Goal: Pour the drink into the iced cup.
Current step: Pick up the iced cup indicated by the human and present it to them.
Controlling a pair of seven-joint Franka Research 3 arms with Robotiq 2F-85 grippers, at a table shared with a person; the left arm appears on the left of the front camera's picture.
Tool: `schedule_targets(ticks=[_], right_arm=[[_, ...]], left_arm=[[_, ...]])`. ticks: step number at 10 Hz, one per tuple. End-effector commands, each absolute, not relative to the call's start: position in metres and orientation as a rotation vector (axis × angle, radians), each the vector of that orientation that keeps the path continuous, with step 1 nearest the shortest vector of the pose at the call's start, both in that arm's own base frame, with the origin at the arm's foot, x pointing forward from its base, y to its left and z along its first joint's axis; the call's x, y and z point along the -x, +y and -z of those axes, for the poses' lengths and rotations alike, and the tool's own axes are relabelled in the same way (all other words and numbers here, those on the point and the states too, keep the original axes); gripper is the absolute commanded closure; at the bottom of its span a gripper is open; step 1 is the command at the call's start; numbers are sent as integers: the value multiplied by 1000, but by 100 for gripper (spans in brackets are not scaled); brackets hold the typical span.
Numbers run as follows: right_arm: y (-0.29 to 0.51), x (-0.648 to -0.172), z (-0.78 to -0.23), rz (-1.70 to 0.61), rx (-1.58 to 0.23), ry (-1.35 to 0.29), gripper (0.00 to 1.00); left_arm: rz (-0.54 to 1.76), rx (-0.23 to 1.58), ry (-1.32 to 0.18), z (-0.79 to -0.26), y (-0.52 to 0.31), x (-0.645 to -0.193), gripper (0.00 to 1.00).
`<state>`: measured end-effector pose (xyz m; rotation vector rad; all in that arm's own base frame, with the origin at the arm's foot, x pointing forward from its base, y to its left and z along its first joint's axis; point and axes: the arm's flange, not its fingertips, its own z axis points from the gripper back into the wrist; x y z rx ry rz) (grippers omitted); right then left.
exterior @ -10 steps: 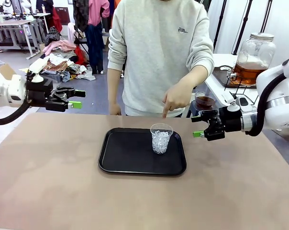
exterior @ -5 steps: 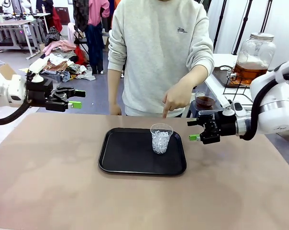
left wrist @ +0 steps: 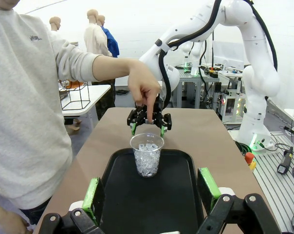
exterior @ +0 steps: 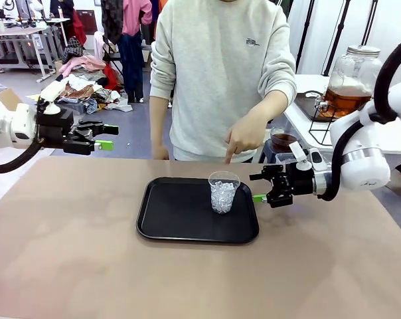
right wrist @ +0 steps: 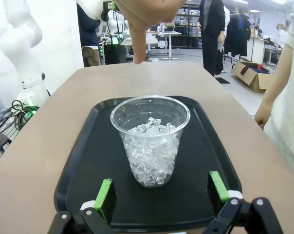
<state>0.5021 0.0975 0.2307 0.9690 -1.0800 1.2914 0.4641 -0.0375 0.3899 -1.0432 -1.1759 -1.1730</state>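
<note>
Pouring not started: your right gripper (exterior: pixel 259 187) spread, near cup (exterior: pixel 224 193) on tray (exterior: pixel 167 219); left gripper (exterior: pixel 107 137) spread, idle; drink (exterior: pixel 343 101) untouched in jar (exterior: pixel 354 70).

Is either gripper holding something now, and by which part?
Nothing is held. The left gripper and right gripper are open and empty; the iced cup stands free on the tray.

Bright, even indoor light falls from overhead. The table (exterior: pixel 87 266) carries only soft, faint shadows, with a thin one along the near edge of the tray (exterior: pixel 167 216). The tray's black surface has a dull sheen. Ice in the cup (exterior: pixel 224 193) glints, and the jar (exterior: pixel 352 73) catches pale highlights. Both wrist views are wide-angle and stretch things at their edges. In the left wrist view the white wall (left wrist: pixel 132 19) looks washed out, and far backgrounds are soft.
</note>
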Motion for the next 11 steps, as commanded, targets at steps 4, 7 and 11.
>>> schedule_targets(ticks=[4, 7, 11], right_arm=[[99, -505, -227, -1292, -973, -1076, 0], [99, -505, -224, -1292, -975, -1071, 0], [112, -508, -221, -1277, -1062, -1054, 0]], left_arm=[[1176, 1040, -1178, -392, -38, -463, 0], [1176, 1040, -1178, -392, -38, -463, 0], [1176, 1040, -1178, -392, -38, -463, 0]])
